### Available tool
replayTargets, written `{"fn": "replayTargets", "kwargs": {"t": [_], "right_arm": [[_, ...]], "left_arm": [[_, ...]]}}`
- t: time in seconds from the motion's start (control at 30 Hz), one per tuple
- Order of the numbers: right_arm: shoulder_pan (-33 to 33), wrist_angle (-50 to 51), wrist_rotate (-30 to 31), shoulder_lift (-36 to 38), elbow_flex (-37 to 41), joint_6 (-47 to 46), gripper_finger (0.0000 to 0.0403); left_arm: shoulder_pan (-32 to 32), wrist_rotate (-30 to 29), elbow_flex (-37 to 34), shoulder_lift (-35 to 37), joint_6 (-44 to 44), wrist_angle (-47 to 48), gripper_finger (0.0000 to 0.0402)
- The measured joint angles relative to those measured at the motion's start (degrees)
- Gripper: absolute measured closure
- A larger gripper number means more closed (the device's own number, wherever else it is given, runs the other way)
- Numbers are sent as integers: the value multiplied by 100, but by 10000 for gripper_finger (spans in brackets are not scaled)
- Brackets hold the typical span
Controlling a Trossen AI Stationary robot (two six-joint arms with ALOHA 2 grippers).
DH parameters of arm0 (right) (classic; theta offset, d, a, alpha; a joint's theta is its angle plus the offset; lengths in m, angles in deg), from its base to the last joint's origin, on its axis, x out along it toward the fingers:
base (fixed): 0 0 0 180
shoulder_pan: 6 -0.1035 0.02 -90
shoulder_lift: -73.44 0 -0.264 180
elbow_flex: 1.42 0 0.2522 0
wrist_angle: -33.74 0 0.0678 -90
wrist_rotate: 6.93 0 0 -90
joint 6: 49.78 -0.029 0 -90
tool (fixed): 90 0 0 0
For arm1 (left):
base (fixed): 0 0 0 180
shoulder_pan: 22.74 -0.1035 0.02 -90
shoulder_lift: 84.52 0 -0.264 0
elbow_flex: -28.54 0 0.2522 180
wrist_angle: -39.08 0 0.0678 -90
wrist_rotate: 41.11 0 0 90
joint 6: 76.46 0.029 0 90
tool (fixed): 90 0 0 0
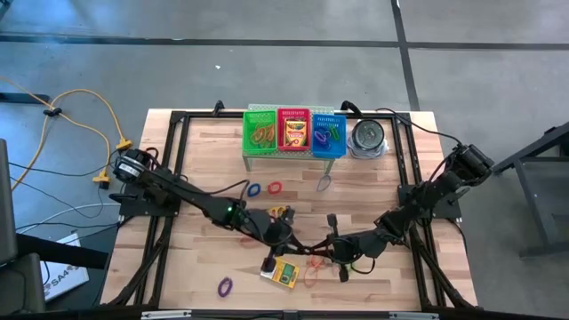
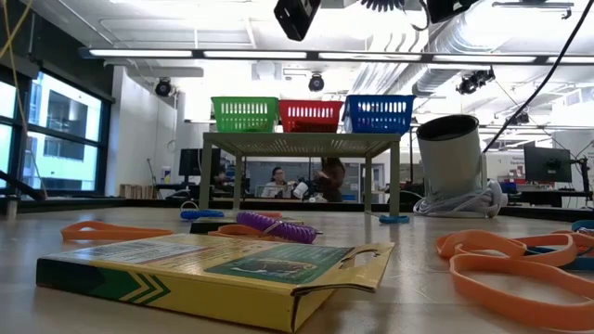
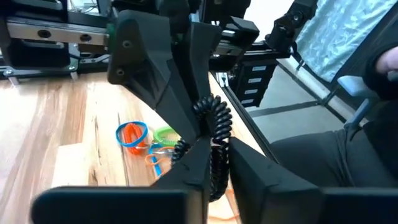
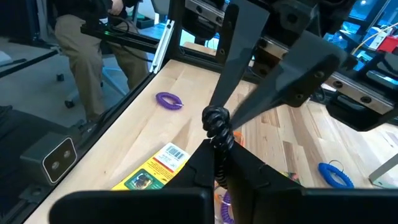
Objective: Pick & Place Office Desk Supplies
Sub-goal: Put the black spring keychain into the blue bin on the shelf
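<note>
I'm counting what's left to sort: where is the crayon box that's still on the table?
In the high view, the crayon box lies flat near the table's front edge, about centre, beside an orange rubber band.

My left gripper's dark fingers (image 3: 214, 180) sit pressed close together around a black coiled cord (image 3: 214, 134). Just beside that cord, on the pale wooden tabletop (image 3: 56, 124), lies an orange rubber-band loop (image 3: 130, 132) ringed by a blue one (image 3: 133, 142), a green loop (image 3: 165, 133) touching them.
</note>
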Motion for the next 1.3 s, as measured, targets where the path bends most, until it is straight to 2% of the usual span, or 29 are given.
{"fn": "replayTargets", "kwargs": {"t": [0.23, 0.37, 0.47, 0.6, 0.73, 0.83, 0.93, 1.1, 1.3], "right_arm": [[0, 1, -2, 0, 0, 0, 392], [0, 30, -2, 0, 0, -1, 392], [0, 196, 8, 0, -2, -169, 392], [-54, 869, 256, 0, -2, -785, 392], [-297, 1594, 815, 35, -2, -1191, 392], [-507, 1927, 1448, 250, -29, -1213, 392], [-702, 2833, 2108, 610, -245, -1665, 392], [-719, 5238, 2417, 1068, -1089, -2912, 392], [-41, 7762, 1887, 994, -2580, -3666, 395]], "left_arm": [[-62, 211, 0, 0, 15, -8, 228], [-60, -202, 2, 2, -235, 5, 178], [-106, -452, 2, 0, -532, 88, 163], [-164, -419, 4, 2, -608, 299, 160], [-184, -403, 4, 2, -566, 908, 160], [-233, -388, 4, 2, -624, 1367, 160], [-261, -388, 4, 2, -658, 1765, 160], [-237, -400, 4, 2, -738, 2288, 160], [-166, -402, 4, 2, -768, 2493, 160]]}}
